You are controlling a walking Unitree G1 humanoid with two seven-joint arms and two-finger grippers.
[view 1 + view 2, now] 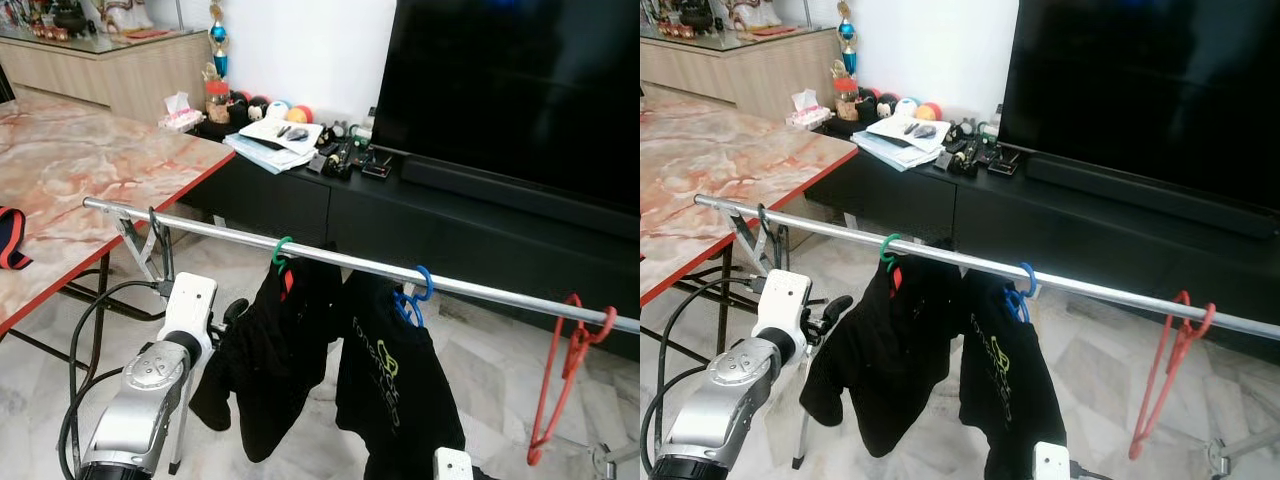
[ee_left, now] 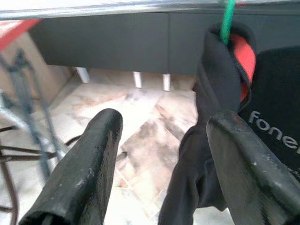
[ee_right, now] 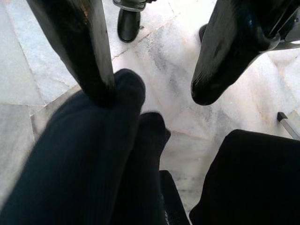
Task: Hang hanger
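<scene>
A silver rail (image 1: 480, 288) slopes across in front of me. On it hang a green hanger (image 1: 282, 250) carrying a black garment (image 1: 265, 360), a blue hanger (image 1: 418, 287) with a black printed shirt (image 1: 395, 400), and a bare red hanger (image 1: 562, 372) at the right. My left gripper (image 2: 164, 129) is open just below the rail, its fingers (image 1: 233, 309) beside the garment on the green hanger, nothing between them. Low under the shirts, my right gripper (image 3: 152, 91) is open, one finger (image 3: 84, 47) resting against dark cloth (image 3: 89, 164).
A marble table with a red edge (image 1: 90, 160) stands at my left, with the rack's legs and black cables (image 1: 85, 340) below it. Behind the rail are a black TV console (image 1: 470, 215) with clutter and a large TV (image 1: 520, 80). Marble floor lies below.
</scene>
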